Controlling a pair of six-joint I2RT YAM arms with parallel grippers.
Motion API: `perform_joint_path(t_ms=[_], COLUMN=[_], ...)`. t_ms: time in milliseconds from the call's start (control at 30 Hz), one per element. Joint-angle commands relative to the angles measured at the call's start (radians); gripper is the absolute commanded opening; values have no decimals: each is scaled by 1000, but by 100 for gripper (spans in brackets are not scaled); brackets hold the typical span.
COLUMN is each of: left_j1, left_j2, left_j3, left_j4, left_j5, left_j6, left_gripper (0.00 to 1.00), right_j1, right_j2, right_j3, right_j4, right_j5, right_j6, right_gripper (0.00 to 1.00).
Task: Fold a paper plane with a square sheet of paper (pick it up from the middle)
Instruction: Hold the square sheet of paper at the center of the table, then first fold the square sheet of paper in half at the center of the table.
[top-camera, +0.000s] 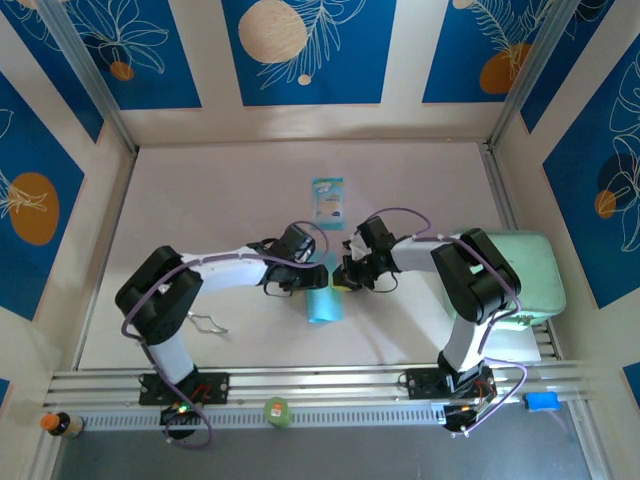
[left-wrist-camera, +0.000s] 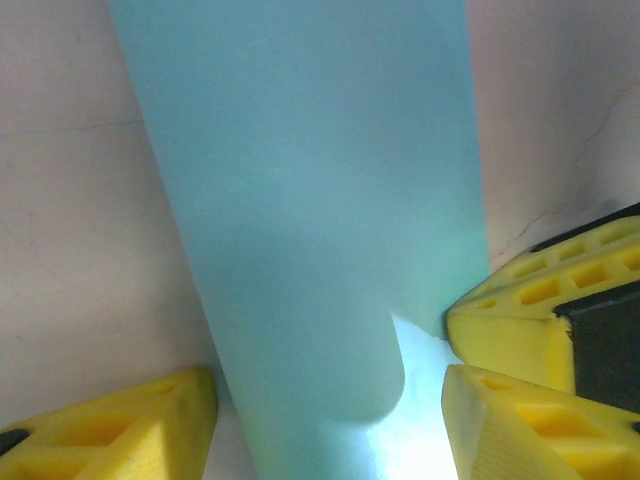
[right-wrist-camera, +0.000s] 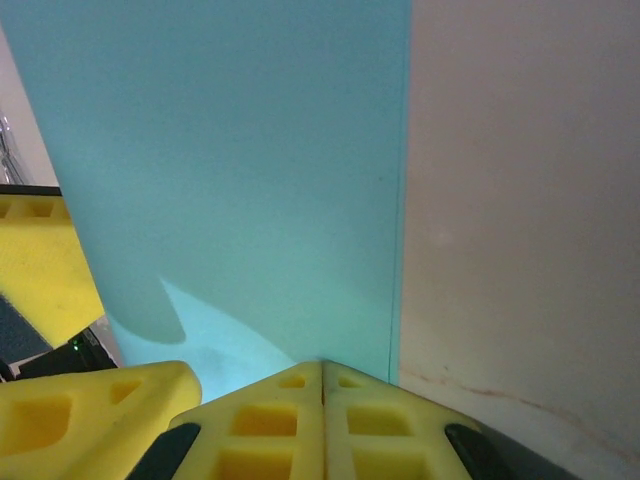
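Near the middle of the table (top-camera: 220, 200), just ahead of the two arm bases, the light-blue paper (top-camera: 323, 304) lies flat as a narrow strip, its long side running toward the near edge. Both arms bend inward and meet over about its middle, the left gripper (top-camera: 318, 276) and the right gripper (top-camera: 342, 278) close beside each other.

From the left wrist, the paper (left-wrist-camera: 310, 200) runs up the picture as a broad band with bare table on both sides. The left gripper (left-wrist-camera: 330, 400) is spread: one yellow finger (left-wrist-camera: 130, 430) sits just off the strip's left edge and the other (left-wrist-camera: 510, 420) at its right edge, so the claw straddles the paper without clamping it. Just above that right finger, another yellow finger with a black part touches the paper's edge.

From the right wrist, the paper (right-wrist-camera: 230, 170) covers the left part of the view and ends in a straight edge, with pale table to the right. The right gripper (right-wrist-camera: 322, 385) has its two yellow fingers pressed together, the seam between them a thin line, and their tips meet the paper by its right long edge. I cannot tell whether a layer of paper is caught between them.

Farther back on the table, well apart from the paper, lies a small teal-and-white packet (top-camera: 327, 200). A pale green pad (top-camera: 528, 268) sits at the right side, beside the right arm.
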Motion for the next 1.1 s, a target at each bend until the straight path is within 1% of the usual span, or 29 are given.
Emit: perform_joint_path(t_ms=[0,233,467,633,700,833,867,933,1000,1067], left_j1=[6,11,14,15,14,14,14,13,14,14], left_j2=[-32,-30,-41,-43,-40,-31,-30,-29,-18,-10], left_j3=[-29,-77,-108,-113,-109,-104,-104,-99,-77,-58], left_j4=[73,135,195,219,220,193,183,146,84,25], left_j5=[11,35,52,71,80,67,59,34,8,-16], left_j6=[-46,-114,-137,-128,-118,-113,-115,-114,-97,-82], left_gripper=[62,59,49,41,40,37,37,37,37,37], right_j1=[-5,-11,-16,-16,-17,-21,-29,-45,-63,-85], right_j2=[35,27,11,1,-1,-11,-19,-44,-105,-175], right_j3=[6,-11,-30,-35,-35,-37,-40,-27,0,24], right_j4=[-62,-59,-40,-30,-29,1,33,57,21,-54], right_j5=[20,37,34,29,26,-3,-52,-111,-99,-21], right_j6=[-46,-10,21,31,34,47,55,73,75,75], right_gripper=[7,7,7,7,7,9,11,15,19,20])
